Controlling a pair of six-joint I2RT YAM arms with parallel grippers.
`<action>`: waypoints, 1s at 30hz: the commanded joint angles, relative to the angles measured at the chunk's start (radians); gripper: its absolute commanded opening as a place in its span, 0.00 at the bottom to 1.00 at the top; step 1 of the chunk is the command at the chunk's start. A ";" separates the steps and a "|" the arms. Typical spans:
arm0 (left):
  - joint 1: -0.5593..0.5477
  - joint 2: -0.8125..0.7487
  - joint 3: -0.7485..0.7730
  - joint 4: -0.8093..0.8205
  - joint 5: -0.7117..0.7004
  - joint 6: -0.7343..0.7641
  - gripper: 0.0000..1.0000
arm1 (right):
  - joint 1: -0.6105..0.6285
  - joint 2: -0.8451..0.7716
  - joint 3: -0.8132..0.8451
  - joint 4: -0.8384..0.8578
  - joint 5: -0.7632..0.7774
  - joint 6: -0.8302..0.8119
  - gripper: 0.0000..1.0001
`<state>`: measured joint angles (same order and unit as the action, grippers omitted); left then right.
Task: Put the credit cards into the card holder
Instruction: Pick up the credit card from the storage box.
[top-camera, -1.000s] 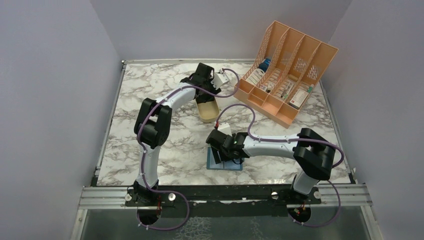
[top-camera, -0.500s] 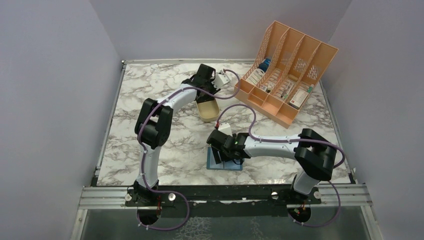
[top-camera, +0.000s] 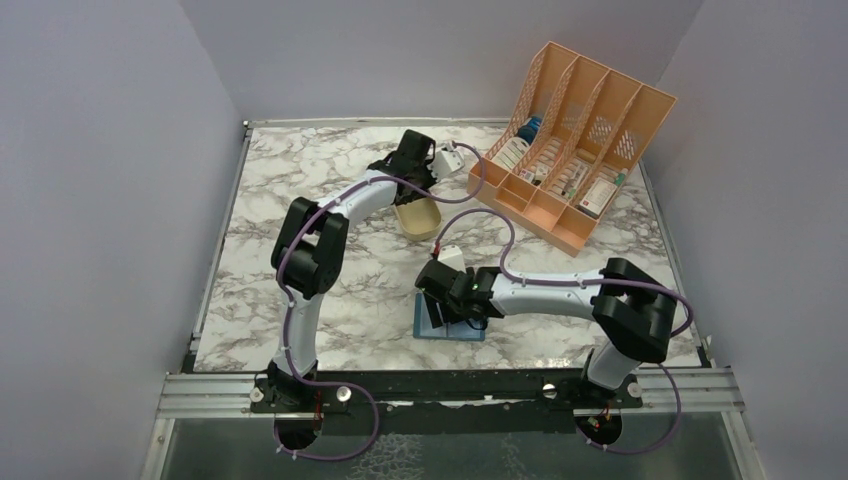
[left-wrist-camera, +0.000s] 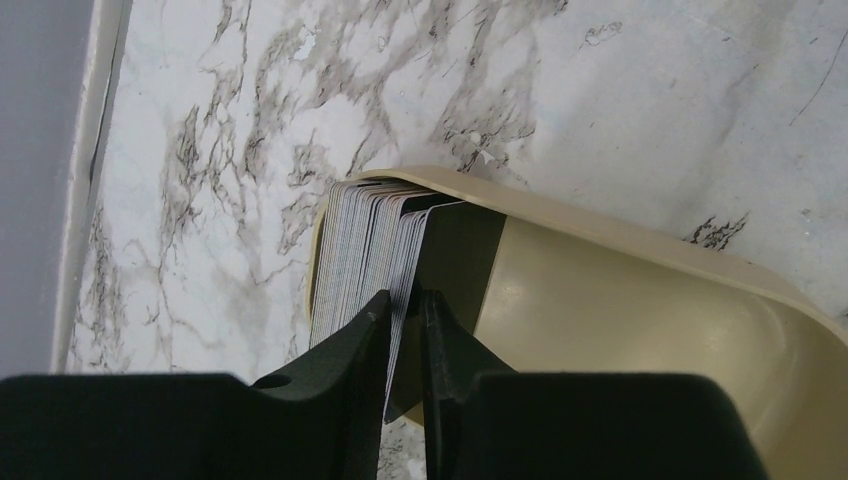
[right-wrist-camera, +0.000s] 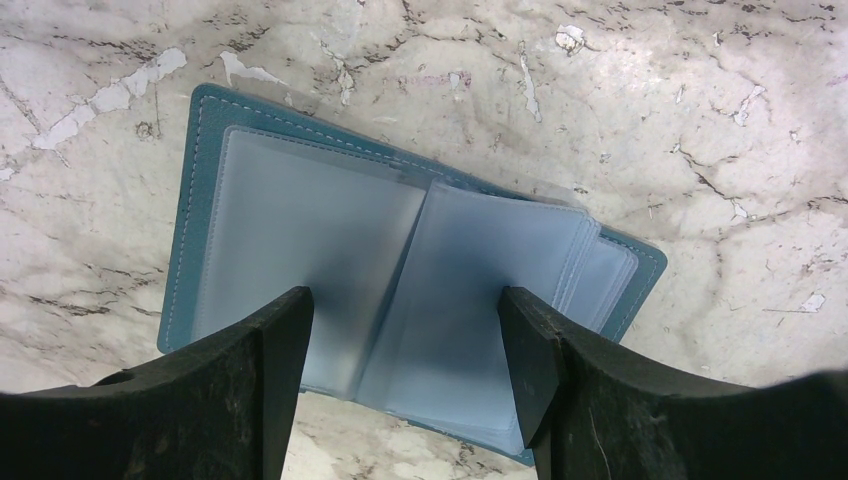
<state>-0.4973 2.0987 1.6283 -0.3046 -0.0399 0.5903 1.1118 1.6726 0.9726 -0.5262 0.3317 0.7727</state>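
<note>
Wrist views alone reveal left hand (left-wrist-camera: 404, 300) closing around one credit card (left-wrist-camera: 410, 250), right hand (right-wrist-camera: 405, 300) released.

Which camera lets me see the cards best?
The left wrist view: the credit cards stand stacked close up in the tan tray. From above the left arm hides them; the right wrist view shows none.

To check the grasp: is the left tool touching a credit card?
Cannot tell. Left wrist view: the left tool straddles one credit card, but no contact or gap shows plainly.
</note>
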 joint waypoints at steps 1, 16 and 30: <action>-0.005 -0.016 -0.013 0.013 -0.028 0.020 0.16 | 0.000 0.013 -0.048 -0.017 0.002 0.017 0.69; -0.015 -0.086 0.025 -0.034 -0.009 -0.064 0.00 | 0.001 -0.038 -0.061 0.005 -0.017 0.010 0.69; -0.015 -0.205 0.047 -0.078 0.001 -0.273 0.00 | -0.008 -0.124 -0.117 0.081 -0.055 -0.024 0.70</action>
<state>-0.5144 1.9663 1.6466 -0.3527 -0.0380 0.4252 1.1114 1.5814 0.8799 -0.4698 0.3046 0.7620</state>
